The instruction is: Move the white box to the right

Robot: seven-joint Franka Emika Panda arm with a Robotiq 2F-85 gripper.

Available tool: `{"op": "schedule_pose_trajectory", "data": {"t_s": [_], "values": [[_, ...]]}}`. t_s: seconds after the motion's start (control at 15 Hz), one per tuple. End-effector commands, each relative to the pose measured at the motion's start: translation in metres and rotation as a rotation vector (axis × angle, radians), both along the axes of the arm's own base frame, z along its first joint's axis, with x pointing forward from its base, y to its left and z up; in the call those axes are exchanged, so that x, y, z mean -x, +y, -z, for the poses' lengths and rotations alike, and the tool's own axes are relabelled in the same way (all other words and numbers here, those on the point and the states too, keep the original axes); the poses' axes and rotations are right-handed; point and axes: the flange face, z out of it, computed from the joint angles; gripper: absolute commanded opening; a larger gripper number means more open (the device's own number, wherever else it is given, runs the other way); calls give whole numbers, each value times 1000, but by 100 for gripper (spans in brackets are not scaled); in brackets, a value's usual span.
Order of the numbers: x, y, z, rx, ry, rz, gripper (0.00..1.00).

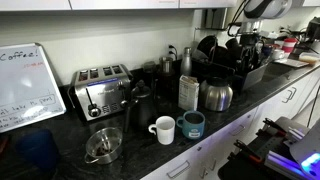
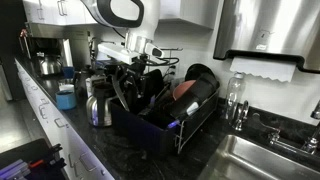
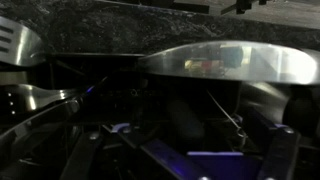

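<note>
White box (image 1: 188, 92): tall, narrow, pale carton

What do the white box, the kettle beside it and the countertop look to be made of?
White box: likely cardboard, matte off-white, flat faces with faint print. Kettle: polished metal, probably stainless steel, judging by its bright mirror-like reflections. Countertop: dark speckled stone, perhaps granite or an imitation, with a glossy sheen.
</note>
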Motion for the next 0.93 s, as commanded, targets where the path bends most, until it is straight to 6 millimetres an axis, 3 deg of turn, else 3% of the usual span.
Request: {"op": "schedule_pose_trajectory", "data": {"t_s": [0.0, 0.47, 0.87], "values": [[0, 0, 0, 0, 1, 0, 100], [-2, -1, -4, -3, -4, 7, 100], [-7, -8, -43, -15, -68, -1, 100]]}}
